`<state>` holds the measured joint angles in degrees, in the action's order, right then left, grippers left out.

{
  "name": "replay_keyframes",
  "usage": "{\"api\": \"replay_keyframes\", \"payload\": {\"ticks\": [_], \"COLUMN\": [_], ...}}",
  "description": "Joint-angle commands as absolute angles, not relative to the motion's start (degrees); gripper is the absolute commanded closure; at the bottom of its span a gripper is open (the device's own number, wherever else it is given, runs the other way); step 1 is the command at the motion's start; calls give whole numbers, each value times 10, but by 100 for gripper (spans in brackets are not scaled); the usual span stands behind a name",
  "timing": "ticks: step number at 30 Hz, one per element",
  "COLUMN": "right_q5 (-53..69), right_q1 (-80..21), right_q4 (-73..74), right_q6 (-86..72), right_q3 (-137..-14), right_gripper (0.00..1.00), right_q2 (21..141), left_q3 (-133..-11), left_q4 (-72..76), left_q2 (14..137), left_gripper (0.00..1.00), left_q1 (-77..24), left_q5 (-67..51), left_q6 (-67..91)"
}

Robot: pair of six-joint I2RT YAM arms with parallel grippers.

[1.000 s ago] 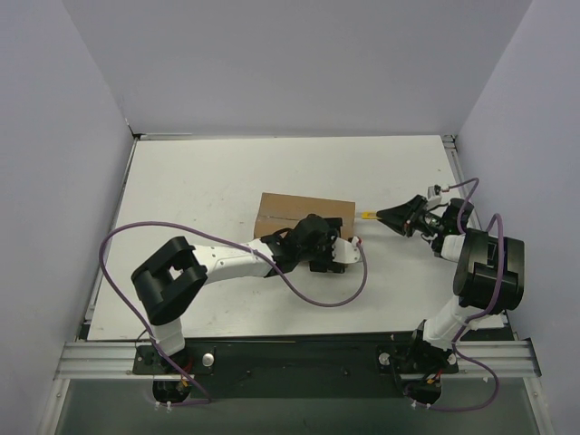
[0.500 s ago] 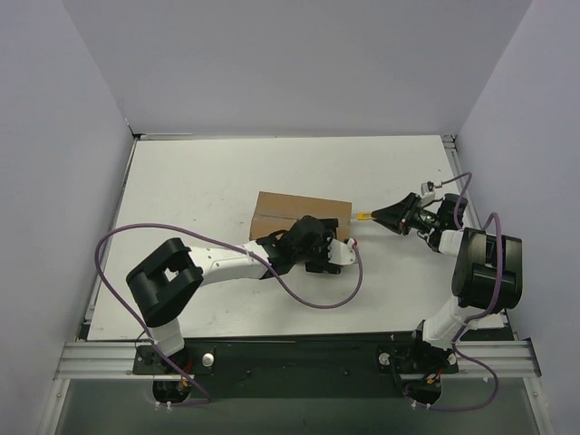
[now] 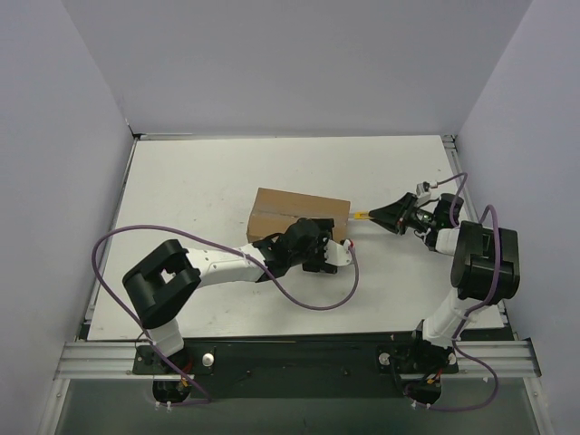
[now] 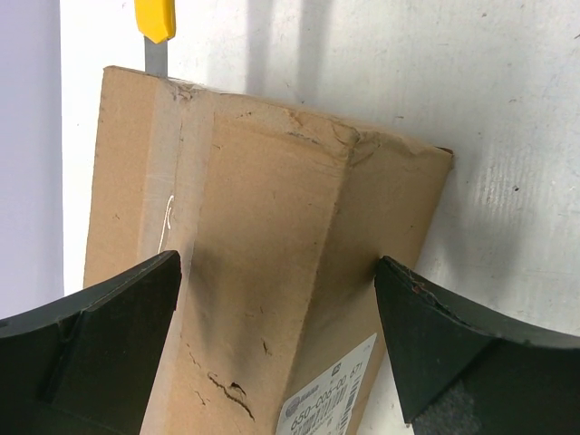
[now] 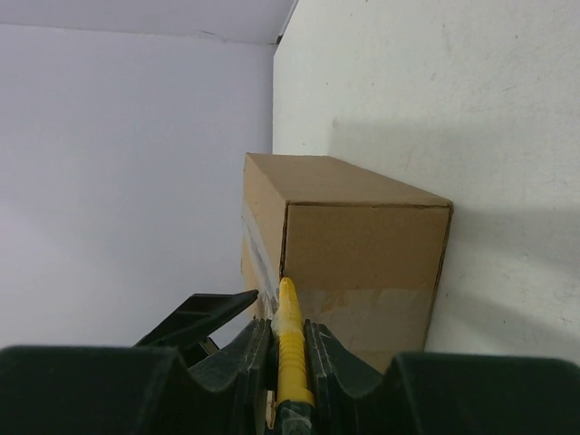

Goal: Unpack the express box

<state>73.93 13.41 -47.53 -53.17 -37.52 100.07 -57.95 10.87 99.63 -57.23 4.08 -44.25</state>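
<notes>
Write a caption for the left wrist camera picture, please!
Open left claw spans the taped express box as the yellow knife meets the tape seam at its far edge.

Open tabletop (image 3: 199, 181) beyond express box (image 3: 297, 205)

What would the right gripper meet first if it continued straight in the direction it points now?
The express box. The right gripper is shut on the yellow utility knife, and its blade points at the taped seam on the box's end. The blade looks already at that edge, though contact is uncertain.
</notes>
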Motion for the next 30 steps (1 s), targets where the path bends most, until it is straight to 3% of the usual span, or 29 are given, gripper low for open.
{"api": "replay_keyframes", "payload": {"ticks": [1, 8, 16, 28, 30], "right_q5": [810, 818, 813, 805, 802], "right_q1": [113, 104, 81, 72, 80], "right_q4": [-549, -510, -267, -215, -116], "right_q6": [-566, -532, -354, -317, -258], "right_q3": [-370, -375, -405, -407, -430], "right_gripper": [100, 100, 100, 100, 100], "right_q2": [1016, 1013, 984, 965, 949], "left_q3": [-591, -590, -584, -606, -604], "left_q4": [198, 216, 216, 217, 209], "left_q2": [989, 994, 993, 1013, 1007], "left_gripper": [3, 3, 3, 3, 3], "left_q1": [-558, -551, -527, -533, -533], "left_q5": [86, 94, 88, 83, 86], "left_q6": [-463, -482, -506, -483, -482]}}
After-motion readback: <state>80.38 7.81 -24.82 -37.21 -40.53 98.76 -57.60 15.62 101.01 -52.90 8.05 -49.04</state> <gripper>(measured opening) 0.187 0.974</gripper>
